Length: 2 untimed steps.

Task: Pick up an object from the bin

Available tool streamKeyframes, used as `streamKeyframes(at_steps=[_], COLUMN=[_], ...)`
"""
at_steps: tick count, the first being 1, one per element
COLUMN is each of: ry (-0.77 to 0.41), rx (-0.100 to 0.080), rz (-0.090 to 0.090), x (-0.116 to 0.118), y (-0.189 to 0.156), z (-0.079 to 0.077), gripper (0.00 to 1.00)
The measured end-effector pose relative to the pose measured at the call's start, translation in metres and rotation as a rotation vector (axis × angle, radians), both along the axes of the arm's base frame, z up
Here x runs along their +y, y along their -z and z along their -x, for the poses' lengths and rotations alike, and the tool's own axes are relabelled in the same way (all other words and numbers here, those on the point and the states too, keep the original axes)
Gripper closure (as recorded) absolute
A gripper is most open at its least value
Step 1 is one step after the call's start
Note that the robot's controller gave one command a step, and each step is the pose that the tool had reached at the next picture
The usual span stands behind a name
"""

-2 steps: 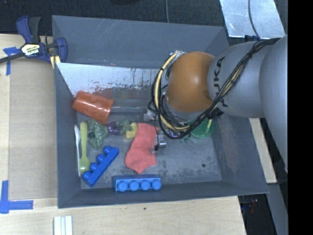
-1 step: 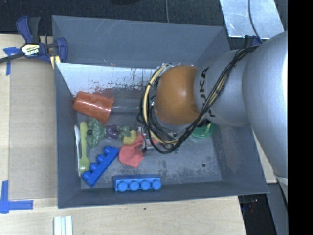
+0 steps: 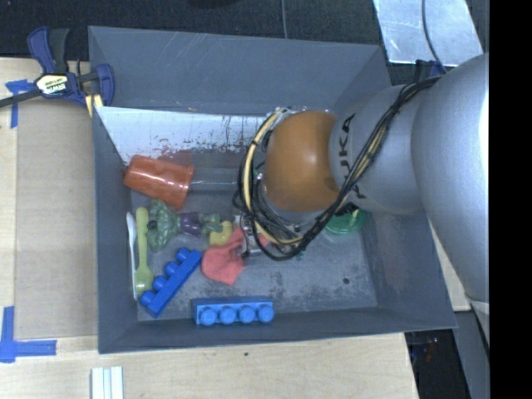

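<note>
My gripper (image 3: pixel 248 243) reaches down into the middle of the bin, mostly hidden under the arm's orange dome and cables. Its tip is right beside a small yellow piece (image 3: pixel 220 236) and just above a red, soft-looking flat piece (image 3: pixel 222 265). Whether it touches either one I cannot tell. A long blue studded brick (image 3: pixel 171 281) lies slanted to the left of the red piece. Another blue brick (image 3: pixel 235 313) lies flat along the bin's front wall.
An orange cup (image 3: pixel 160 179) lies on its side at the back left. A green and purple figure (image 3: pixel 170 223) and a yellow-green spoon-like toy (image 3: pixel 142 256) lie by the left wall. A green thing (image 3: pixel 347 221) peeks out under the arm on the right.
</note>
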State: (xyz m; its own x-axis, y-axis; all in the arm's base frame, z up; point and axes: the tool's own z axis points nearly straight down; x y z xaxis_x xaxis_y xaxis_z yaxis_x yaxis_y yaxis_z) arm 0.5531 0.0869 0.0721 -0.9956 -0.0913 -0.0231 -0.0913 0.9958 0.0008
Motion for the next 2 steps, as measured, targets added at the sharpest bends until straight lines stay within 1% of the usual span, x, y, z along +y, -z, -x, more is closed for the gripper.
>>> streamKeyframes(at_steps=[1,2], ry=[0.008,-0.097], rx=[0.007,0.009], rz=[0.001,0.003], x=[-0.002,-0.009], y=[-0.062,-0.140], z=[0.003,0.000], gripper=[1.00,1.00])
